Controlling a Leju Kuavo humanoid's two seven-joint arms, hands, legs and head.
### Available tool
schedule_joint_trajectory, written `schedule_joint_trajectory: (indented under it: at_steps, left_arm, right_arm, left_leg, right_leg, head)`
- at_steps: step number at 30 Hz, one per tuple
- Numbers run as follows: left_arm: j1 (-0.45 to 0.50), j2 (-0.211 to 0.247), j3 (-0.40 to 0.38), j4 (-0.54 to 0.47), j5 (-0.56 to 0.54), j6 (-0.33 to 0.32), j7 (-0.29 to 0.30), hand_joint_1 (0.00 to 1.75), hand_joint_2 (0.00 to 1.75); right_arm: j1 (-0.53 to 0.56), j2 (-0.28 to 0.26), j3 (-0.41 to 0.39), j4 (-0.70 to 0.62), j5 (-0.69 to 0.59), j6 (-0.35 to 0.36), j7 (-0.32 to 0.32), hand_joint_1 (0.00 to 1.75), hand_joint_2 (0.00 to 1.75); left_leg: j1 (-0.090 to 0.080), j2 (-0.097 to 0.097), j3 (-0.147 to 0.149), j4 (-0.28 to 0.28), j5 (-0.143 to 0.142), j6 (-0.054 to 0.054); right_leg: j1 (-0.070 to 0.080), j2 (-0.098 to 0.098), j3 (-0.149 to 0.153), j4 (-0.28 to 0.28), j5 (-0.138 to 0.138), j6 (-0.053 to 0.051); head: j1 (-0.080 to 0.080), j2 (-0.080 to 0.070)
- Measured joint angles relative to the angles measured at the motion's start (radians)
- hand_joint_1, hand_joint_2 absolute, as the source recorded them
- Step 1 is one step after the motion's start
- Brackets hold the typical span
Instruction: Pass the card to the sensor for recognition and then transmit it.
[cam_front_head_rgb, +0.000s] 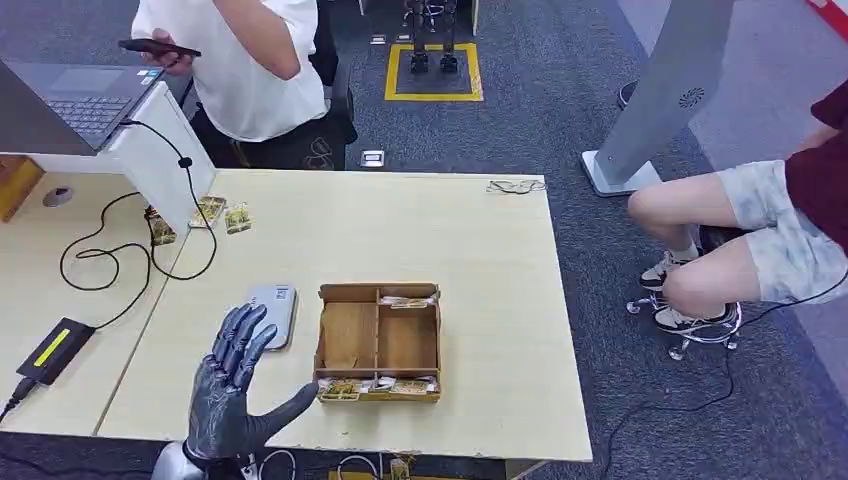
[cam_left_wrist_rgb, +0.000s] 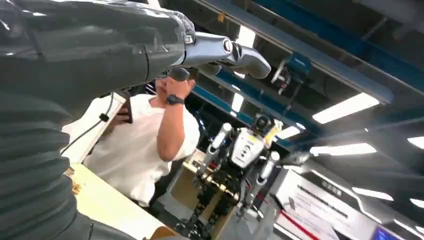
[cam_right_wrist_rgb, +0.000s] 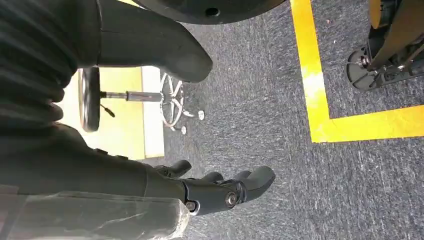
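Bench (cam_front_head_rgb: 450, 230): pale wood-look top, smooth, matt.
Tray (cam_front_head_rgb: 379, 343): unfinished light-brown plywood, compartmented.
Sensor (cam_front_head_rgb: 273, 313): grey plastic, smooth, slight sheen.
Left hand (cam_front_head_rgb: 232, 385): dark plastic fingers, glossy.
Floor (cam_front_head_rgb: 560, 110): dark grey carpet, rough weave, with glossy yellow tape.

Left robot hand (cam_front_head_rgb: 235, 385) raised, fingers spread; right robot hand (cam_right_wrist_rgb: 210, 187) hangs empty.

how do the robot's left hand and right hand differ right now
The left hand is raised over the table, beside the grey sensor and the wooden box; the right hand hangs over the carpet floor. The left hand's fingers are spread wide with the thumb out; the right hand's fingers look loosely bent. Both are dark and hold nothing.
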Motion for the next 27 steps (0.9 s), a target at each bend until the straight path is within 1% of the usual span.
schedule_joint_trajectory:
  at_steps: [3,5,10,12,16,22,25,27]
  left_arm:
    - [0.003,0.008,-0.009,0.0,-0.04,-0.025,0.004,0.0,1.75]
    - [0.0,0.009,-0.024,0.0,-0.062,-0.039,0.019,0.0,1.75]
    - [-0.044,0.01,-0.09,0.013,-0.123,-0.061,0.036,0.0,1.75]
    - [-0.062,0.01,-0.118,0.021,-0.127,-0.061,0.036,0.0,1.75]
    - [-0.081,0.011,-0.149,0.032,-0.128,-0.064,0.036,0.0,1.75]
    - [-0.13,0.01,-0.227,0.063,-0.14,-0.104,0.038,0.0,1.75]
    - [-0.155,0.008,-0.266,0.09,-0.155,-0.111,0.052,0.0,1.75]
    - [-0.162,0.006,-0.274,0.1,-0.161,-0.111,0.054,0.0,1.75]
  right_arm:
    - [0.0,0.0,-0.002,0.0,0.0,0.0,0.0,0.0,1.75]
    - [0.0,0.0,-0.003,0.0,0.001,0.0,0.001,0.0,1.75]
    - [-0.001,0.0,-0.003,0.0,0.019,0.006,0.001,0.0,1.75]
    - [-0.001,0.0,-0.003,0.0,0.021,0.006,0.001,0.0,1.75]
    - [-0.001,0.0,-0.003,0.0,0.024,0.006,0.0,0.0,1.75]
    - [-0.001,0.0,-0.002,0.0,0.032,0.01,-0.002,0.0,1.75]
    - [-0.002,0.0,-0.002,0.0,0.039,0.01,-0.003,0.0,1.75]
    - [-0.001,0.0,-0.002,0.0,0.039,0.01,-0.003,0.0,1.75]
  left_leg:
    - [0.0,0.0,0.0,0.0,0.0,0.0]
    - [0.0,0.0,0.0,0.0,0.0,0.0]
    - [0.0,0.0,0.0,0.0,0.0,0.0]
    - [0.0,0.0,0.001,0.0,0.0,0.0]
    - [0.0,0.0,0.0,0.0,0.0,0.0]
    - [0.0,0.0,0.0,0.0,0.0,0.0]
    - [0.0,0.0,0.0,0.0,0.0,0.0]
    - [0.0,0.0,0.001,0.0,0.0,0.0]
  right_leg:
    - [0.0,0.0,0.0,0.0,0.0,0.0]
    - [0.0,0.0,0.0,0.0,0.0,0.0]
    - [0.0,0.0,0.0,0.0,0.0,0.0]
    - [0.0,0.0,0.0,0.0,0.0,0.0]
    - [0.0,0.0,0.0,0.0,0.0,0.0]
    - [0.0,0.0,0.0,0.0,0.0,0.0]
    - [0.0,0.0,0.0,0.0,0.0,0.0]
    - [0.0,0.0,0.0,0.0,0.0,0.0]
  head:
    - [0.0,0.0]
    - [0.0,0.0]
    - [0.0,0.0]
    - [0.0,0.0]
    - [0.0,0.0]
    - [0.0,0.0]
    - [0.0,0.0]
    - [0.0,0.0]
